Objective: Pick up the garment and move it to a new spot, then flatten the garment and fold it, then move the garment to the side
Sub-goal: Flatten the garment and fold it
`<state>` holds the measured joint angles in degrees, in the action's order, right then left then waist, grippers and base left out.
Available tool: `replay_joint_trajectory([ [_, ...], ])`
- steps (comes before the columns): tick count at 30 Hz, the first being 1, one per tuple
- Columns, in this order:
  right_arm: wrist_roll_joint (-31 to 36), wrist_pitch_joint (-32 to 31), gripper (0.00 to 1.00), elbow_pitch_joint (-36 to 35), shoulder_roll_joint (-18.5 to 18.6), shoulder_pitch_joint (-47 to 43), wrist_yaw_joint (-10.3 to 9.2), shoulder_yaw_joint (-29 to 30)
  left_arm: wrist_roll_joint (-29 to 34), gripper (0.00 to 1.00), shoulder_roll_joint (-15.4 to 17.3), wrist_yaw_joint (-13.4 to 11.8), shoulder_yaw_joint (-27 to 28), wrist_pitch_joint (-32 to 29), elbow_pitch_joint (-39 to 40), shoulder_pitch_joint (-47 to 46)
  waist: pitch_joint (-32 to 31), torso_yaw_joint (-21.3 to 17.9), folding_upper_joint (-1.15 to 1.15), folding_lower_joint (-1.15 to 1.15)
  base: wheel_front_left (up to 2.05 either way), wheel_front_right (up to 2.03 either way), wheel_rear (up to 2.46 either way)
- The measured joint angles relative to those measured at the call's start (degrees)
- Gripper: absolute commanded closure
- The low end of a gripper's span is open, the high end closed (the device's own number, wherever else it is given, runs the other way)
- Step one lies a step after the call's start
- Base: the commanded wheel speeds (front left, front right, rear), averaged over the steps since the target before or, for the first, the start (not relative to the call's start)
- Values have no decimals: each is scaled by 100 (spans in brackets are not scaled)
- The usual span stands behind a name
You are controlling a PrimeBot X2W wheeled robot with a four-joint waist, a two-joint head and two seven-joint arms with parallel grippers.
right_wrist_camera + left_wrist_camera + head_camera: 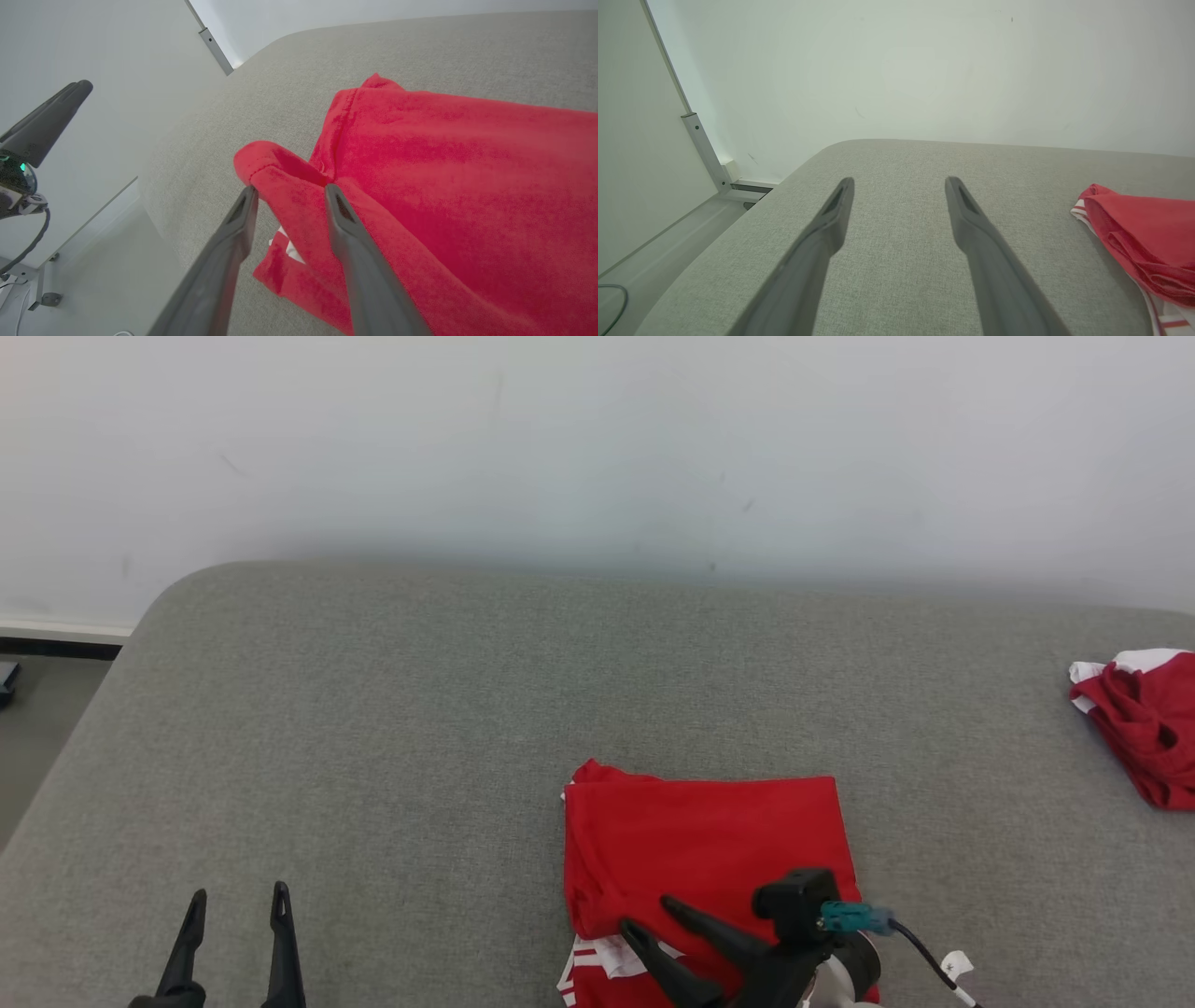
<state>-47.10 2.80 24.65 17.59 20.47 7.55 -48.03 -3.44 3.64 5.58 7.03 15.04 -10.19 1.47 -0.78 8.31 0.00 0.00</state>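
Reaching low, right gripper straddles a fold of the garment, half-spread; left gripper hovers wide-spread.

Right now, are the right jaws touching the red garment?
Touching. The right wrist view shows a raised fold of the red garment bunched between both right jaws.

Between and ahead of the jaws of the left gripper, bare grey cushion extends as far as the wall, and free passage is afforded there. To the right of those jaws the folded red garment is met, apart from them.

The gap between the jaws of the right gripper is taken up at the tips by a raised fold of that garment; whether it is clamped cannot be determined. Beyond these jaws, flat cloth and then open cushion are found. A second red garment is located well apart from them, at the far right.
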Motion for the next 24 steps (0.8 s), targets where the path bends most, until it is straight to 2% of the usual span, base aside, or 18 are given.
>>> replay_joint_trajectory([
  [4,-96,307,0,-218,119,0,0,88,0,0,14,3,58,0,5,49,-9,-91,0,0,0,0,0],
  [8,-68,805,0,-402,242,-16,0,533,3,0,18,-16,78,0,54,77,-24,-217,0,0,0,0,0],
  [15,454,1193,0,-448,165,-295,0,2019,45,0,21,-53,78,0,105,105,-51,-489,0,0,0,0,0],
  [19,1176,1213,0,-658,33,-587,0,2933,60,0,20,-62,66,0,140,106,-71,-633,0,0,0,0,0],
  [24,1931,1218,0,-1113,-386,-1170,0,4007,90,0,24,-62,33,0,134,106,-113,-753,0,0,0,0,0],
])
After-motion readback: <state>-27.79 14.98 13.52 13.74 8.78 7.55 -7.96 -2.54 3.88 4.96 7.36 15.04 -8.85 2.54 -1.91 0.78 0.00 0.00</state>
